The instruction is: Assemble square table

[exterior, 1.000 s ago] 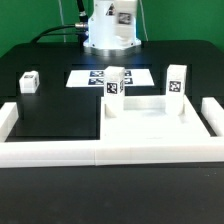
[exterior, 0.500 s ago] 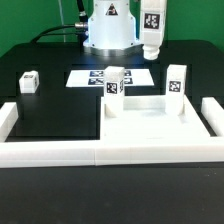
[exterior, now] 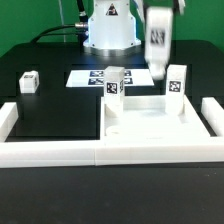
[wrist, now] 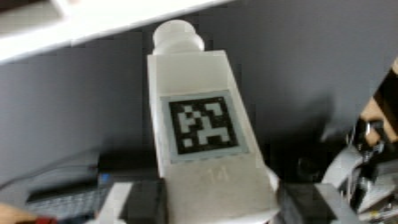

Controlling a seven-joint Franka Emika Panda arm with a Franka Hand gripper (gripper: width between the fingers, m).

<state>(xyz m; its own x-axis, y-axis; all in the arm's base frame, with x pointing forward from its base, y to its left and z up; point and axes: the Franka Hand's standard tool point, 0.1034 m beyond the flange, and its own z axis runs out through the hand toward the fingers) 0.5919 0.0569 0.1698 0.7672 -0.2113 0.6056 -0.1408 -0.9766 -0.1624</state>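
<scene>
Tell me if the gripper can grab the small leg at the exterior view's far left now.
Probably not yet: the gripper is shut on a raised leg, so its jaws are taken. The small leg itself stands alone with nothing crowding it, so the way there looks free.

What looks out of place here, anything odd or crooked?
Only one thing: a white tagged plastic leg block hangs in mid-air, slightly tilted, clamped in the robot's gripper. Two similar blocks stand upright below. Nothing looks spilled or broken.
</scene>
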